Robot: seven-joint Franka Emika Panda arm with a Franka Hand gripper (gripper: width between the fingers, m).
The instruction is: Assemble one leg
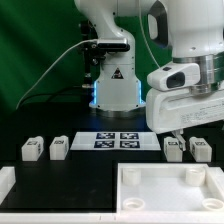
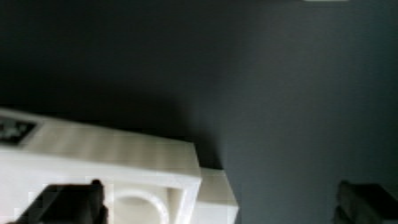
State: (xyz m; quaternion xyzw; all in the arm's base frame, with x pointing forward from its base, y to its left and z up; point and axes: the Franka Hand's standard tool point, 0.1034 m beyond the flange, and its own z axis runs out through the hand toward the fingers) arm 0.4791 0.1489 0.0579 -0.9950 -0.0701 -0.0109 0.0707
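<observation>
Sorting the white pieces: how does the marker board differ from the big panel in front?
The marker board is flat and printed with black tags; the panel is plain white with a raised rim and corner sockets. The marker board looks smaller and lies farther back; the panel lies nearest the camera. Both are white and rest on the black table.

Glossy white rounded robot arm (image 1: 185, 45) with silver joint bands; white base (image 1: 116, 88) bearing a black triangle mark, blue glow beside it; pale cable (image 1: 55, 62); tool (image 2: 217, 203) with dark fingers (image 2: 68, 203).
</observation>
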